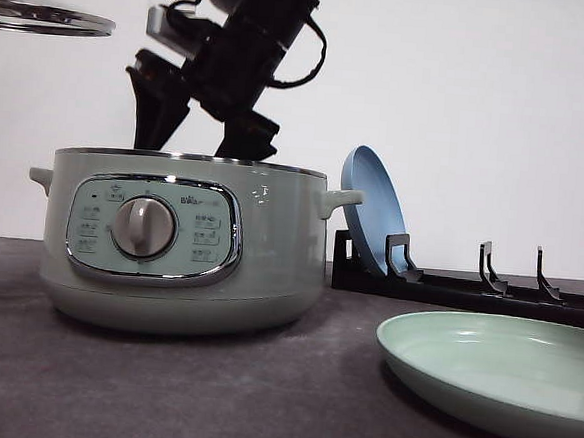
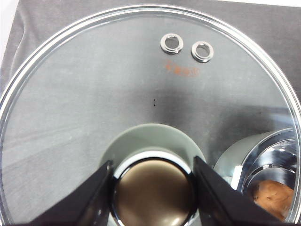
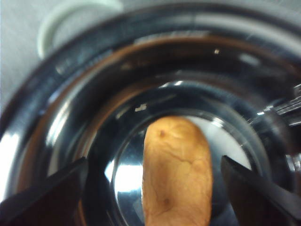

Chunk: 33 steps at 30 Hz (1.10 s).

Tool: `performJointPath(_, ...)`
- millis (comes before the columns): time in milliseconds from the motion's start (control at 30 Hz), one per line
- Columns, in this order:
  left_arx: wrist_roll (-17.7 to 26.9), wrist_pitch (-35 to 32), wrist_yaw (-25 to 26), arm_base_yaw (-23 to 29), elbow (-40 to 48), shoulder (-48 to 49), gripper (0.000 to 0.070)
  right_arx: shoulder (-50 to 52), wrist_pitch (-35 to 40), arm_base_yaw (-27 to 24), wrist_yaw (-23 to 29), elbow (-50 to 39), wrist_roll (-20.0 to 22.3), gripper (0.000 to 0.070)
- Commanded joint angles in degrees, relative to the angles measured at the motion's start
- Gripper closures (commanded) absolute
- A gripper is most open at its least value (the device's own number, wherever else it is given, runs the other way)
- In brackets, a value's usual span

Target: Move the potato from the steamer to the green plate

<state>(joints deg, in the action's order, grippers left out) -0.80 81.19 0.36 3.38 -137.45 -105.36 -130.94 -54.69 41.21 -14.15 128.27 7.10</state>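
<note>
Your right gripper is spread wide, its two dark fingers standing well apart on either side of the potato. Neither finger touches the skin; clear gaps show on both sides. The potato lies lengthwise between the fingers, on the shiny metal floor inside the steamer. From the front, this arm leans down into the open pot, and the fingertips are hidden behind the steamer's rim, so you cannot judge their depth there.

Your left gripper is clamped on the knob of the glass lid, one finger pressed against each side of the knob. The lid hangs below that gripper, level, with two small metal vents on its far half. Through the glass, off to one side of the gripper, you can see part of the steamer and a bit of the potato within. In the front view the lid sits high, clear of the pot.

Beyond the right gripper's side of the steamer, the green plate rests flat on the dark cloth, well apart from the potato. Behind it a blue plate leans in a black rack.
</note>
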Motion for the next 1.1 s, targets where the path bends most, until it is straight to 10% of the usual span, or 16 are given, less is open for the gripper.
performJointPath(0,-0.35,1.62,0.24,0.13,-2.38,0.87,0.0700,-2.28,0.01,0.57,0.99,1.93,1.39,0.0128)
performJointPath(467,-0.35,1.61,0.26,0.14,-2.38,0.87,0.0700,-6.10,-1.17,1.06,2.16,1.90,2.16,0.0140)
performJointPath(767,-0.35,1.61,0.26,0.15,-2.38,0.87,0.0700,-6.31,-1.57,1.25,2.16,1.82,1.70,0.0502)
performJointPath(1067,-0.77,1.60,0.26,0.13,-2.38,0.87,0.0700,-5.12,-3.02,1.51,1.79,3.02,0.32,0.0513)
